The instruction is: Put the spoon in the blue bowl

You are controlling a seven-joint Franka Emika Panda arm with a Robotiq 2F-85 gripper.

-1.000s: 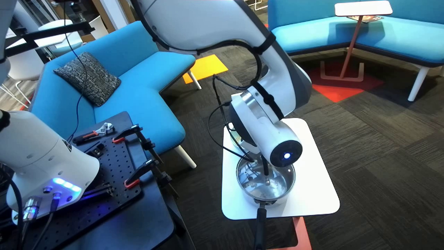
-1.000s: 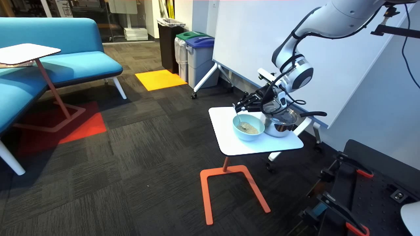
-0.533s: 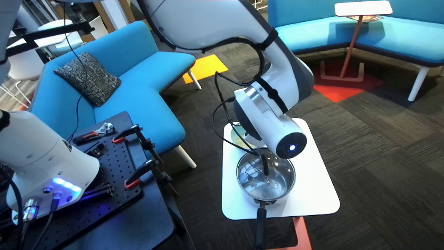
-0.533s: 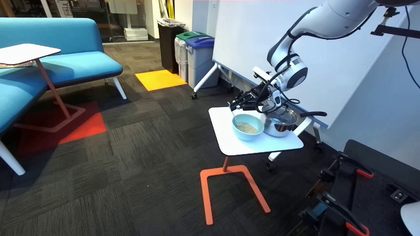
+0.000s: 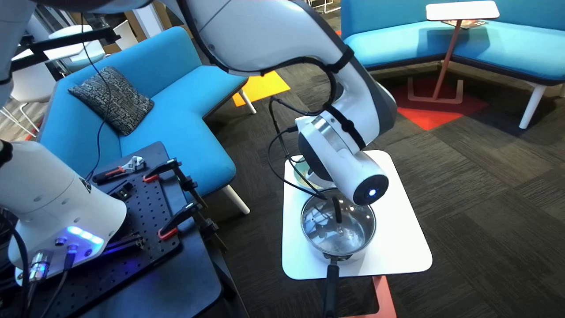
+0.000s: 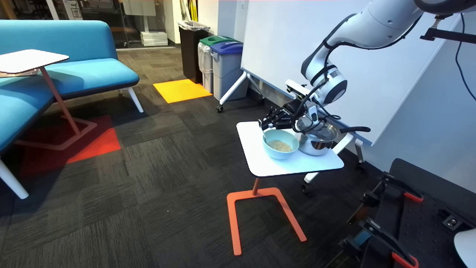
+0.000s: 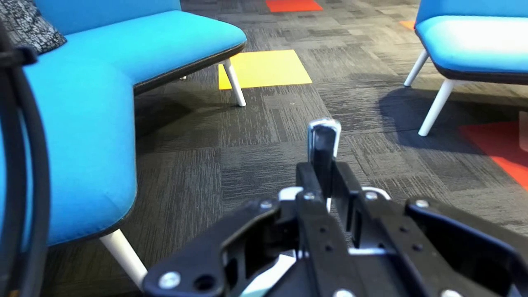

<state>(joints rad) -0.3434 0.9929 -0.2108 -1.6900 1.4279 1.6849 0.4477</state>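
Spoon [image 7: 324, 140], clenched in the gripper [image 7: 323, 175], swings over to the rim of the bowl [image 6: 280, 155]; only letting go seems to remain!

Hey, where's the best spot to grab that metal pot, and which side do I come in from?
Probably the long, slim black handle, pinched across its width from the outer end, away from the bowl; the handle juts off the pot past the edge of the white tabletop.

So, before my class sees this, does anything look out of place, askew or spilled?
Yes: the metal pot has its black handle jutting past the edge of the white table, so it might get knocked. Nothing else stands out; I see no spill.
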